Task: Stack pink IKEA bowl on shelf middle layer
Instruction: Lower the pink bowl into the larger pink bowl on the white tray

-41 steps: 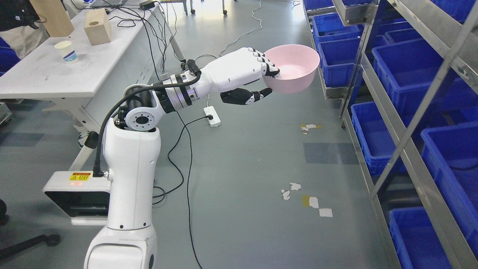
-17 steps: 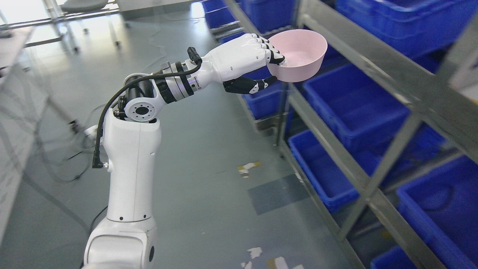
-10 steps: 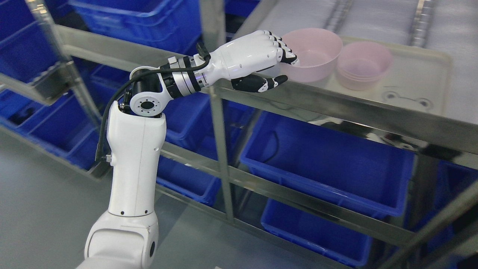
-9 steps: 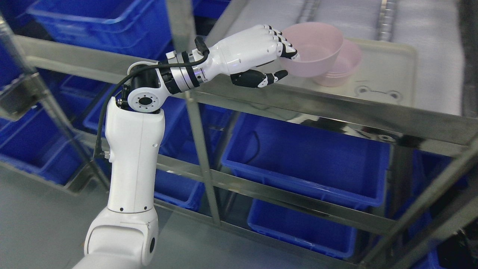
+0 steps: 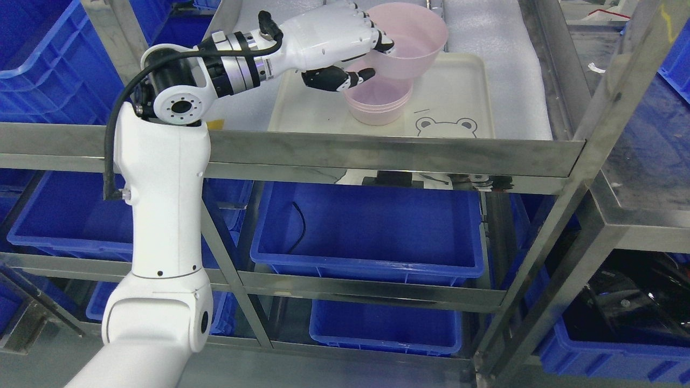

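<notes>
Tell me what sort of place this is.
Probably a storeroom or robot test lab: steel racking holds rows of blue plastic bins, and the left hand holds a pink bowl over stacked bowls on a cream tray.

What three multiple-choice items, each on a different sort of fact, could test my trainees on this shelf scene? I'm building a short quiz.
1. Where is the stack of pink plastic bowls?
A. on the cream plastic tray
B. in a blue bin
C. on the floor

2. What colour is the held round pink plastic bowl?
A. blue
B. pink
C. white

3. The left robot hand is:
A. open
B. out of view
C. gripping the held bowl's rim

Key: 1 A, the stack stands on the tray; 2 B, plainly pink; 3 C, fingers over the rim, thumb beneath.
</notes>
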`<state>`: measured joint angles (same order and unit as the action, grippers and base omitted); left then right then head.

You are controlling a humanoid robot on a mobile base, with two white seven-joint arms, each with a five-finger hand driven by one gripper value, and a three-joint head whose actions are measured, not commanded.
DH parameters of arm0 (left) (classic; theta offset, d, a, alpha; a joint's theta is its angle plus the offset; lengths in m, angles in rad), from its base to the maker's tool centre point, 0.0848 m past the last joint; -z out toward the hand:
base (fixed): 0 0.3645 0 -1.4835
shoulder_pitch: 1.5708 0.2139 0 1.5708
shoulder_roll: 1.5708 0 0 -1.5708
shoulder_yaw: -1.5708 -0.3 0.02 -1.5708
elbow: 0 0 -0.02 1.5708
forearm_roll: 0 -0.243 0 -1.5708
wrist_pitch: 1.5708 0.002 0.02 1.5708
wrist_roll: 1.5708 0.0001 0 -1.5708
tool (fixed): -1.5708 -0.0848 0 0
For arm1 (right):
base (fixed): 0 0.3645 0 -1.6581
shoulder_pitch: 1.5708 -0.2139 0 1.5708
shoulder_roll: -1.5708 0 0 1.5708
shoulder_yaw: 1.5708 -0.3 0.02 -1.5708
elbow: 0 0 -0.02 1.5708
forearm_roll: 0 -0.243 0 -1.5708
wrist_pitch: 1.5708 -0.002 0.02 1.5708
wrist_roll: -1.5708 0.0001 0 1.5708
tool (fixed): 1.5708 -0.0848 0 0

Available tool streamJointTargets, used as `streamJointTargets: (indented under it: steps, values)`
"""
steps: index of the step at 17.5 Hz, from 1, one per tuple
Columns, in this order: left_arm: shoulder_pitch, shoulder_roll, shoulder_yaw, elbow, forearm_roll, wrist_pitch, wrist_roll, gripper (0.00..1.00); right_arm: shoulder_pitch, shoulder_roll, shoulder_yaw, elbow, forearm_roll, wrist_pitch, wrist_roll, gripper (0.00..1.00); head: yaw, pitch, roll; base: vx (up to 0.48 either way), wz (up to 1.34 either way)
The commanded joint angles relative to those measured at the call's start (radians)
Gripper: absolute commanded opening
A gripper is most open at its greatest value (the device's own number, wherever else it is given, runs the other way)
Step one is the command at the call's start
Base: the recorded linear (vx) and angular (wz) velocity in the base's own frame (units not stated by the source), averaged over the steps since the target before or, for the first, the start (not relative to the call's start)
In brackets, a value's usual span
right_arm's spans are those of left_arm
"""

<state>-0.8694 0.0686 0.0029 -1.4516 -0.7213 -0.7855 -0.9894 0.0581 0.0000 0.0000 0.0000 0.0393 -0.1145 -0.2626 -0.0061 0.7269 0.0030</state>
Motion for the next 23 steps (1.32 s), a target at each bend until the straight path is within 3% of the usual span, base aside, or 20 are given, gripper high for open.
streamJointTargets:
  steps: [1,5,8,15,20,21,22,23]
  values:
    - [0.020,0.099,0.049,0.072,-0.095,0.000,0.009,0.02,0.000,-0.017,0.003,-0.018,-0.001,-0.001,0.000,1.00,0.0000,0.000,0.000,-0.003,0.04]
    - [-0.032,-0.047,-0.046,0.260,-0.096,0.000,0.049,0.04,0.000,-0.017,0.005,-0.018,0.001,-0.001,0.000,1.00,0.0000,0.000,0.000,-0.009,0.04]
    - [-0.048,-0.044,-0.067,0.310,-0.170,0.000,0.049,0.04,0.000,-0.017,0.005,-0.018,0.001,-0.001,0.000,1.00,0.0000,0.000,0.000,0.001,0.00]
    - [-0.053,-0.046,-0.080,0.332,-0.188,0.000,0.049,0.04,0.000,-0.017,0.003,-0.018,0.001,-0.001,0.000,1.00,0.0000,0.000,0.000,0.000,0.01]
    - [-0.066,-0.040,-0.067,0.332,-0.208,0.000,0.049,0.11,0.000,-0.017,0.005,-0.018,-0.001,-0.001,0.000,1.00,0.0000,0.000,0.000,0.000,0.00]
    - [-0.066,-0.040,-0.067,0.332,-0.208,0.000,0.049,0.17,0.000,-0.017,0.003,-0.018,-0.001,-0.001,0.000,1.00,0.0000,0.000,0.000,0.000,0.00]
    - [-0.066,-0.041,-0.066,0.332,-0.208,0.000,0.049,0.38,0.000,-0.017,0.005,-0.018,-0.001,-0.001,0.000,1.00,0.0000,0.000,0.000,0.000,0.00]
    - [-0.066,-0.041,-0.067,0.332,-0.207,0.000,0.049,0.49,0.000,-0.017,0.003,-0.018,0.001,-0.001,0.000,1.00,0.0000,0.000,0.000,0.000,0.00]
